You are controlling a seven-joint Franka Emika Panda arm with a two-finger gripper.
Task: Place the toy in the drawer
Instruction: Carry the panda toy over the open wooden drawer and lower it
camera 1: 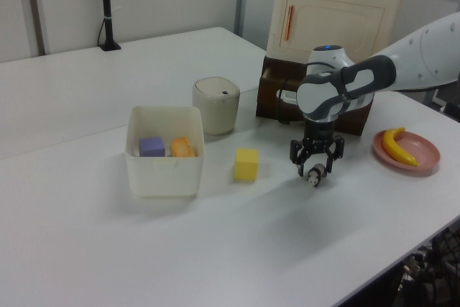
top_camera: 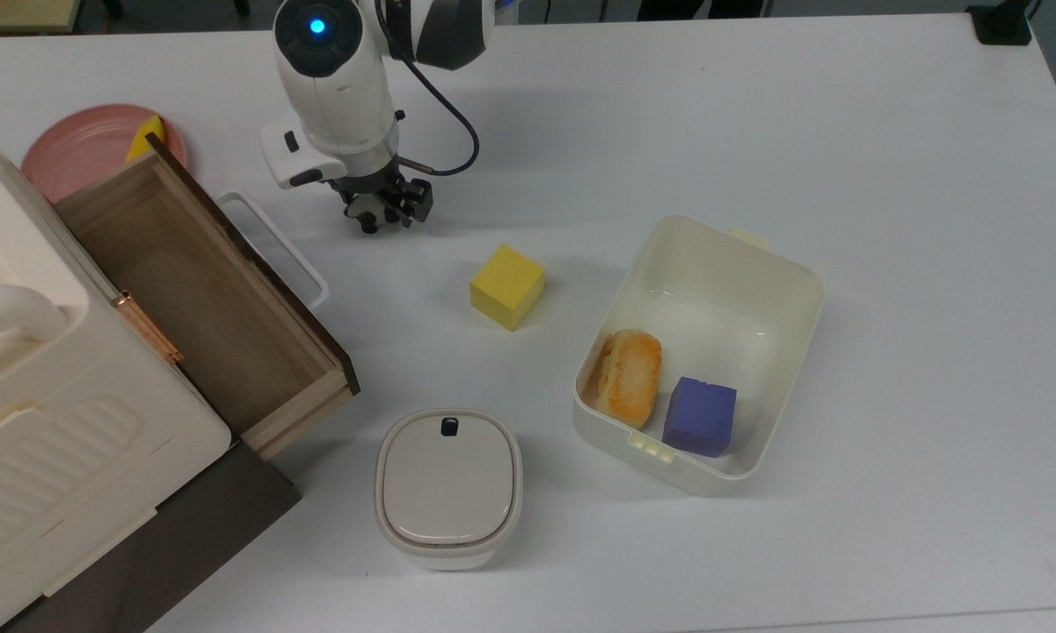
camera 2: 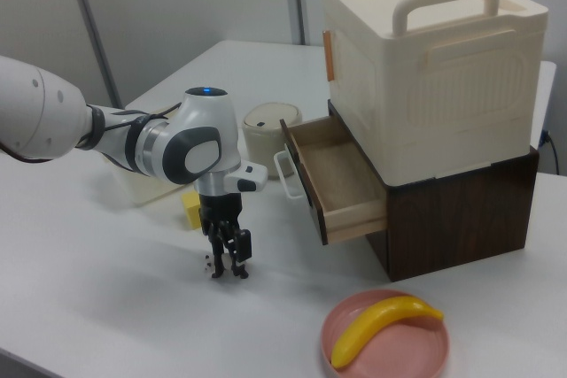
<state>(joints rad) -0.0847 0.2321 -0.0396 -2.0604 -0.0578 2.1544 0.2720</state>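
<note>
No readable text, labels, brands or numbers on anything in these views.

White table [top_camera: 756, 114] bears toy [top_camera: 371, 209], yellow cube [top_camera: 506, 287], tub [top_camera: 791, 290].

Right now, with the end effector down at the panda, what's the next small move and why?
Probably close the fingers on the panda. The end effector has its open fingers on either side of the toy, low at the table, so nothing seems left to align. Lifting first would leave it behind. The drawer already stands open.
</note>
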